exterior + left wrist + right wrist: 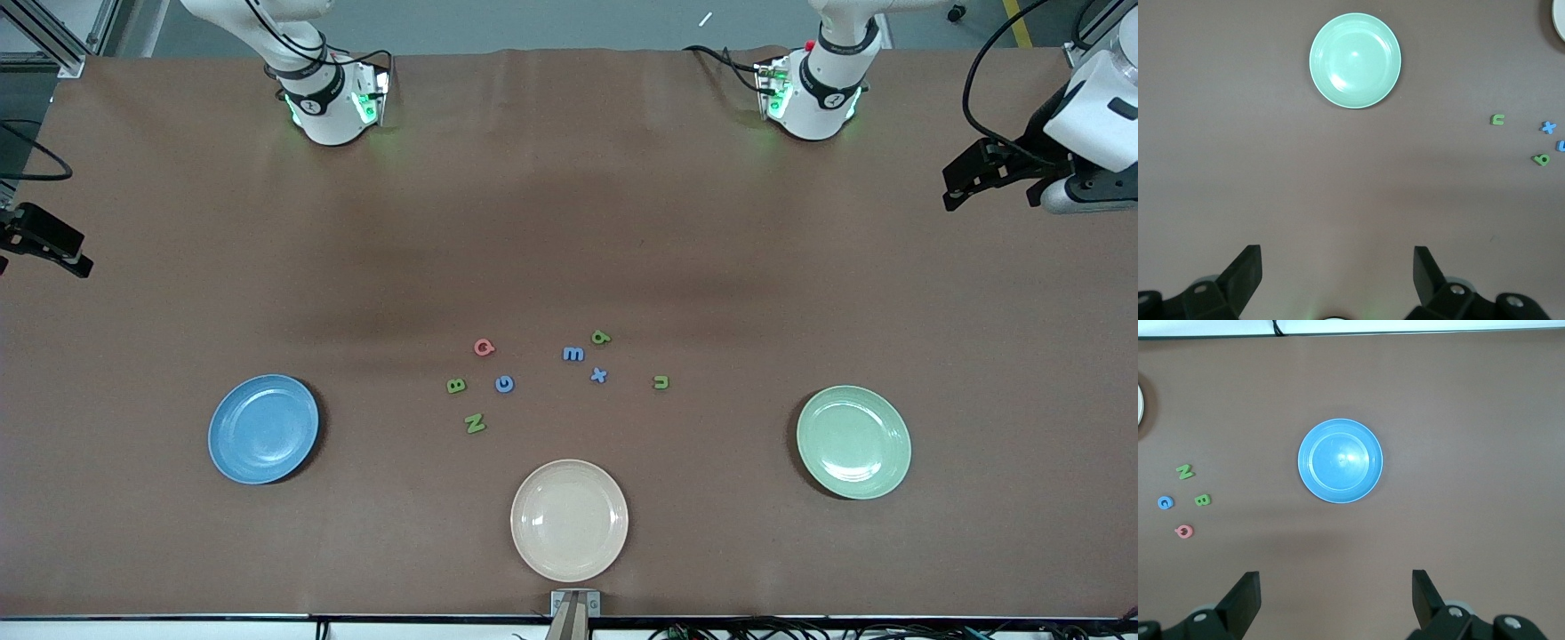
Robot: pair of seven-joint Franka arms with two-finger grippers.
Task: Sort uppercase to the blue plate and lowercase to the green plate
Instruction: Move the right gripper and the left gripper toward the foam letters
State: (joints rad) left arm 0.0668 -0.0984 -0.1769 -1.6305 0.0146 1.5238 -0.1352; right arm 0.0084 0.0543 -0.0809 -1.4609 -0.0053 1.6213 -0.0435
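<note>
Foam letters [504,384] between glossy round blue plate [263,428] and green plate [853,442]; both hands released.

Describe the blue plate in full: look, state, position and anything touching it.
The blue plate is round, glossy and sky-blue, with a raised rim and faint rings inside, likely glazed ceramic or plastic. It lies flat and right side up on the brown table, toward the right arm's end, with nothing in it. Nothing touches it but the table; the foam letters lie apart from it, toward the table's middle.
</note>
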